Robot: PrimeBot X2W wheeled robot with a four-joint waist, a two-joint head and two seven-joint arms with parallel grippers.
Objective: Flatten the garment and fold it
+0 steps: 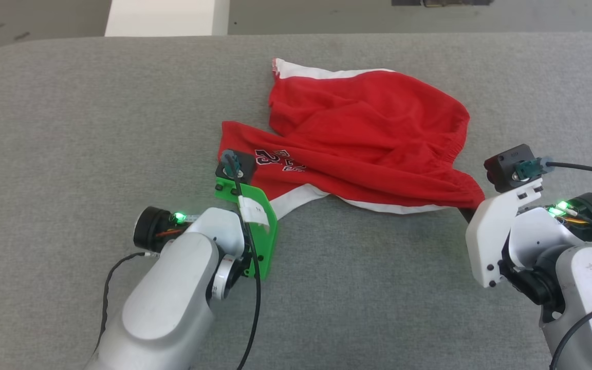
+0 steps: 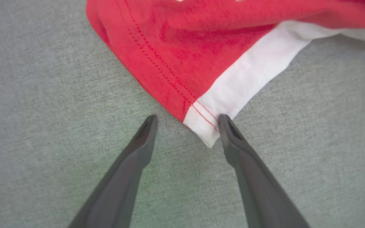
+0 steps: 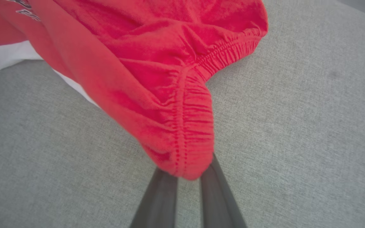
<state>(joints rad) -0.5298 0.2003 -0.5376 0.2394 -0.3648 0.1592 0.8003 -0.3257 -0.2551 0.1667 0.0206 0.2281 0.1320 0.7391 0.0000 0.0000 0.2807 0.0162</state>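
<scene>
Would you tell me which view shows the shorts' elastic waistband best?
The right wrist view: the gathered waistband lies close and sharp, one corner pinched in the right hand. The head view shows it small, as the shorts' ruffled right edge. The left wrist view shows a white-trimmed hem corner instead.

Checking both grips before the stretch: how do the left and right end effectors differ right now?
The left end effector stands open; the right end effector is shut. The left holds nothing, with the shorts' white hem corner lying between its fingers; the right grips the elastic waistband corner. Both have dark fingers, low over the grey table.
</scene>
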